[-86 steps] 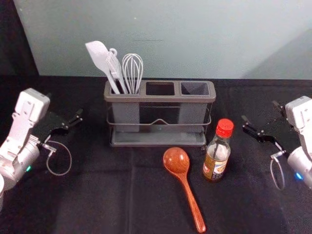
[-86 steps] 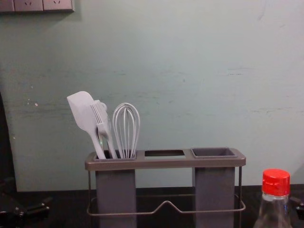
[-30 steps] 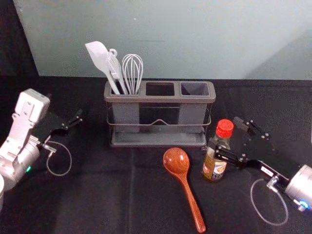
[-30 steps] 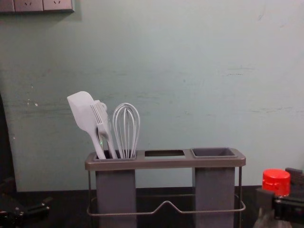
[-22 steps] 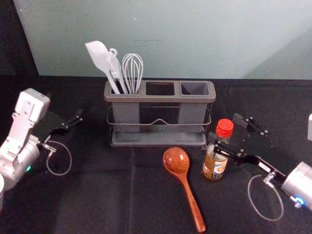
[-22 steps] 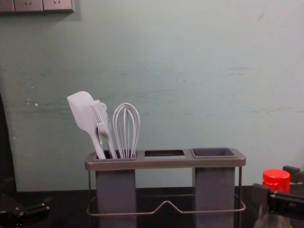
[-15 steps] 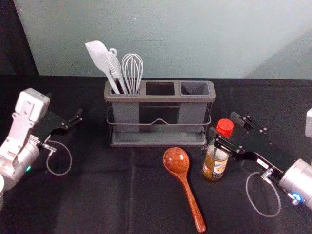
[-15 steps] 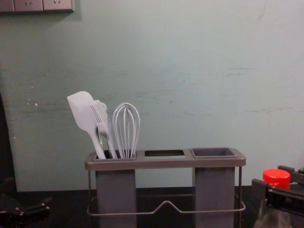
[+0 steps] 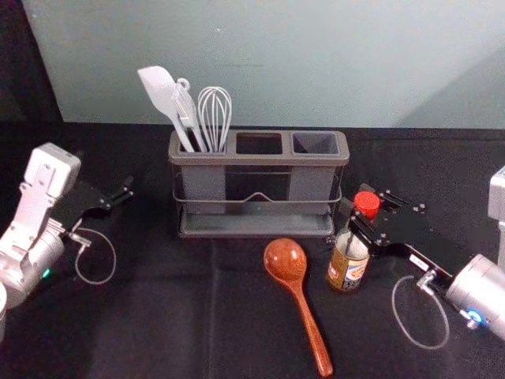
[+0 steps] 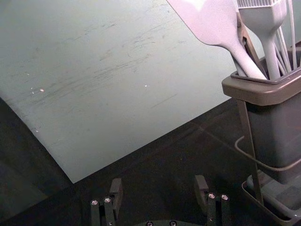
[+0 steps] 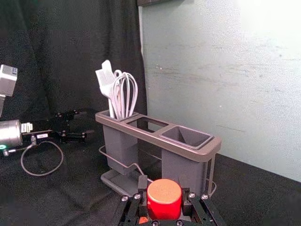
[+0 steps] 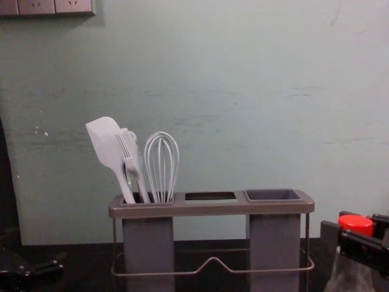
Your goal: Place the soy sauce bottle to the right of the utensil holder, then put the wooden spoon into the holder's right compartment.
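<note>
1. Head view: my right gripper (image 9: 357, 203) is closed around the upper part of the bottle (image 9: 347, 271), just in front of the right end of the holder (image 9: 259, 159). The spoon (image 9: 285, 260) lies to the bottle's left, bowl toward the holder, handle toward me. The spatula (image 9: 159, 87), brush (image 9: 187, 112) and whisk (image 9: 215, 106) stand in the holder's left compartment. My left gripper (image 9: 103, 171) is parked well to the holder's left.
2. Left wrist view: I see the left gripper's two fingers (image 10: 201, 188) spread wide with nothing between them, near the holder's left end.
3. Right wrist view: the right gripper's fingers (image 11: 142, 184) sit on either side of the bottle's red cap (image 11: 164, 197), with the holder beyond.
4. Chest view: the bottle leans slightly right in the right gripper's hold, near the holder's right end. Wall sockets (image 12: 37, 6) show at upper left.
</note>
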Robot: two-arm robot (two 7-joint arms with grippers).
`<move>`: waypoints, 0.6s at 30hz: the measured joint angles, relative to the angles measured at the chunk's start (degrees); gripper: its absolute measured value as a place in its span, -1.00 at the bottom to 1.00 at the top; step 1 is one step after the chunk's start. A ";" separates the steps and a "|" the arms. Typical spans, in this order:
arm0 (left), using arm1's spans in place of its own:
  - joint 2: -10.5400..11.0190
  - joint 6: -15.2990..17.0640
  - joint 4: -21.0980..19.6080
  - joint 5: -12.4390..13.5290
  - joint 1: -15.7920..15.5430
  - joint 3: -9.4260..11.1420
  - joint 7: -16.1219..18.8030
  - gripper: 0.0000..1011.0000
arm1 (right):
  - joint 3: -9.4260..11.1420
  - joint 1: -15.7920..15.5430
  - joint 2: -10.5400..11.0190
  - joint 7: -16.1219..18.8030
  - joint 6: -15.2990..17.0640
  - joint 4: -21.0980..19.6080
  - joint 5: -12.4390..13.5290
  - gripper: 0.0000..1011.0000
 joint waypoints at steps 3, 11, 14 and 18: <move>0.00 0.00 0.00 0.00 0.00 0.00 0.00 0.99 | 0.62 -0.38 -0.15 0.23 0.11 -0.53 -0.31 -0.24; 0.00 0.00 0.00 0.01 0.00 0.00 0.00 0.99 | 2.78 -1.97 0.28 0.39 0.53 -3.23 -0.51 -0.24; 0.00 0.00 0.00 0.00 0.00 0.00 0.00 0.99 | 3.90 -2.59 0.59 0.40 0.50 -3.99 -0.49 -0.24; 0.00 0.00 0.00 0.01 0.00 0.00 0.00 0.99 | 5.34 -3.30 0.89 0.36 0.41 -4.46 -0.47 -0.24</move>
